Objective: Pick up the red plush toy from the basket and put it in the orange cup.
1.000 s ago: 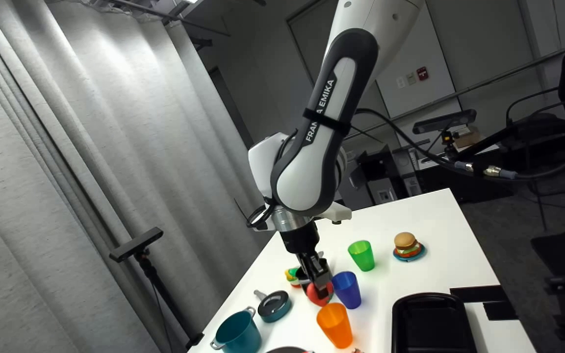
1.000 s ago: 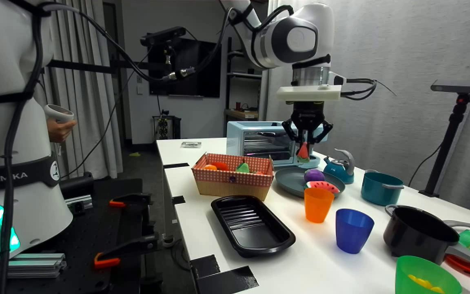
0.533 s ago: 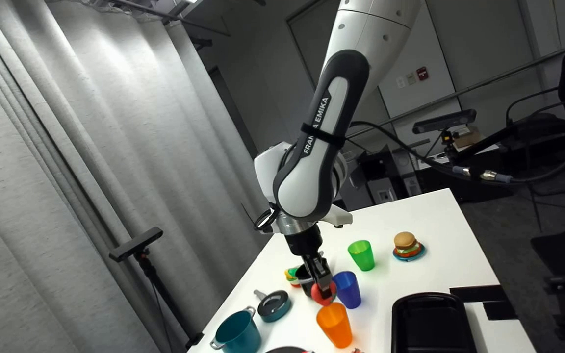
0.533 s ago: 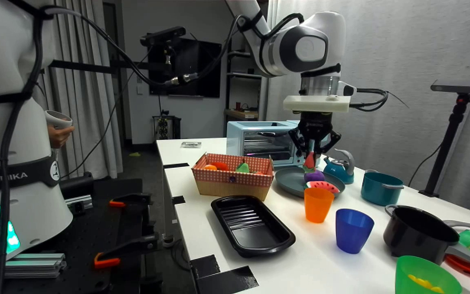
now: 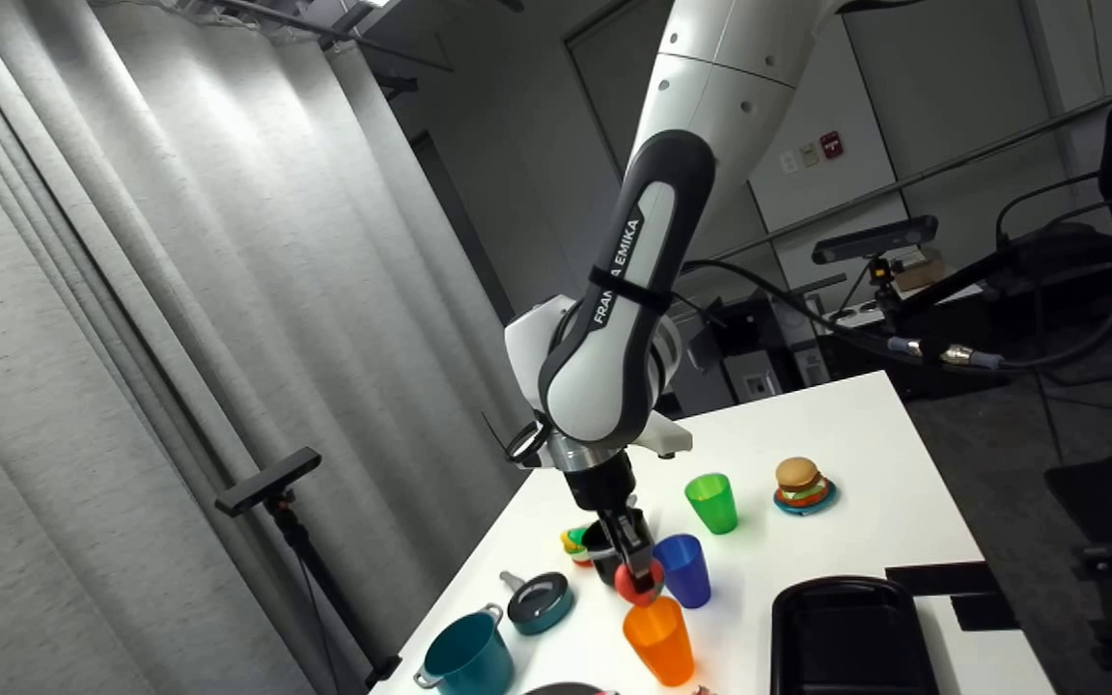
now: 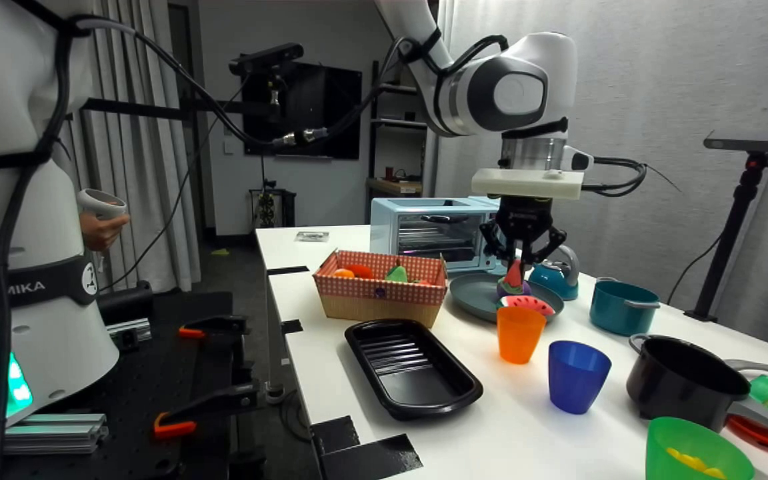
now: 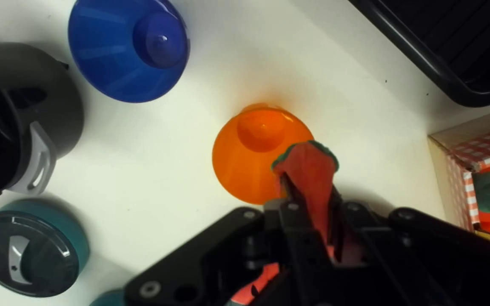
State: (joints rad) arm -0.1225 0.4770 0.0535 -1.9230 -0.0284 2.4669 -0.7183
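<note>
My gripper is shut on the red plush toy, a small red piece with a dark green edge hanging below the fingertips. The toy also shows in both exterior views. The bright orange cup stands upright on the table; in the wrist view the toy overlaps the edge of the cup, whose inside looks bare. In an exterior view the toy is just above the rim of the cup. A red-checked basket with several toys stands left of the plate; its corner shows in the wrist view.
A blue cup and a black pot stand near the orange cup. A grey plate holds a purple toy and a watermelon slice. A black tray, a green cup and a teal pot are around.
My gripper, holding the red toy, has moved down and to the right in both exterior views, closer to the orange cup. The cups and basket have not moved.
</note>
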